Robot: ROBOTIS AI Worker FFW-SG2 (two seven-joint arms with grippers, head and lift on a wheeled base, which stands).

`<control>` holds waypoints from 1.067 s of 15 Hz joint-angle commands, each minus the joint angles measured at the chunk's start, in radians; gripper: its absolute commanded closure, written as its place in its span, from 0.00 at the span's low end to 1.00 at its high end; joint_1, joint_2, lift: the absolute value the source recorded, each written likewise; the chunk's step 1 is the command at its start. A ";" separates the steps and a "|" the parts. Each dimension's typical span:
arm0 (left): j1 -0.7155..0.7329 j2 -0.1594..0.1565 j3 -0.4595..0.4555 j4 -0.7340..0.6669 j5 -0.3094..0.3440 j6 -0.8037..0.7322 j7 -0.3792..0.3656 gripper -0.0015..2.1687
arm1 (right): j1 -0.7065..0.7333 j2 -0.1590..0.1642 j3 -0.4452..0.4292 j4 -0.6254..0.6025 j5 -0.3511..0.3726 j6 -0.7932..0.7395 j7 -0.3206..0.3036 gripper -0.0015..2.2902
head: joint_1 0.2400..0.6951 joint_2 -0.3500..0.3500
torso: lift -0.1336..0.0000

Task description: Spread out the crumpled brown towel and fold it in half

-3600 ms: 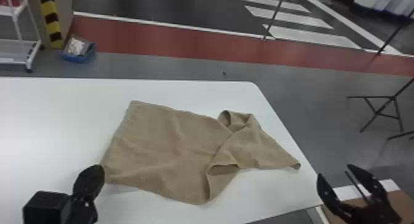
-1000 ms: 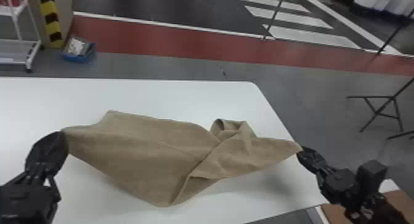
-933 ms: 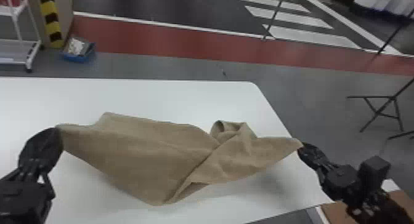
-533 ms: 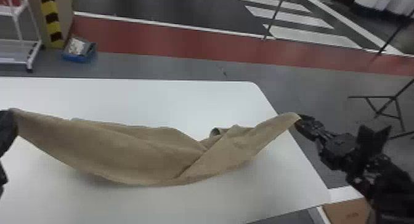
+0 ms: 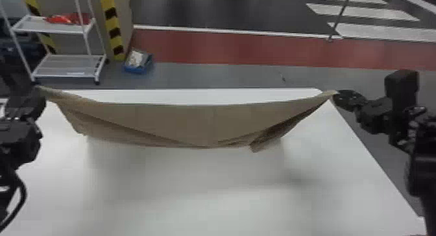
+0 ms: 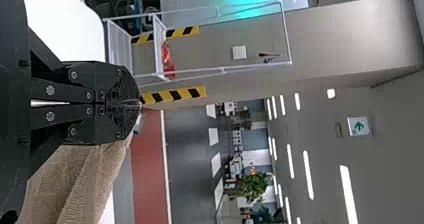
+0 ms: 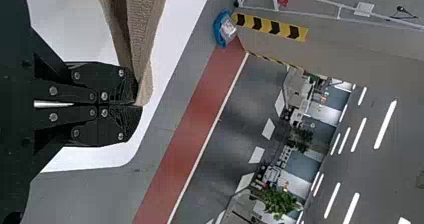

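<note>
Brown towel (image 5: pixel 194 122) hangs wide, top edge sagging, diagonal creases toward both ends. Left gripper (image 5: pixel 39 94) and right gripper (image 5: pixel 336 94) pinch opposite ends.

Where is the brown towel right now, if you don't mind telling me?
In the head view, the towel hangs stretched between the left gripper and the right gripper, above the white table.

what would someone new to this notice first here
Probably the brown towel, stretched wide above the white table and sagging in the middle, one end pinched in each gripper, left and right. Next, perhaps, the red strip across the floor beyond the table, and the striped yellow and black tape near the white rack.
</note>
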 commanded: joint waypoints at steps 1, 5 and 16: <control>-0.168 -0.014 -0.049 0.170 0.033 -0.086 0.011 0.67 | -0.168 -0.022 0.048 0.192 0.036 -0.073 -0.015 0.93 | 0.86 0.37 | 0.07; -0.418 -0.040 -0.120 0.359 0.045 -0.156 0.019 0.67 | -0.420 -0.059 0.091 0.501 0.013 -0.281 -0.061 0.93 | 0.61 0.39 | 0.07; -0.226 -0.020 -0.114 0.265 0.128 -0.242 -0.062 0.67 | -0.125 -0.180 0.010 0.330 -0.249 -0.330 0.111 0.93 | 0.33 0.35 | 0.07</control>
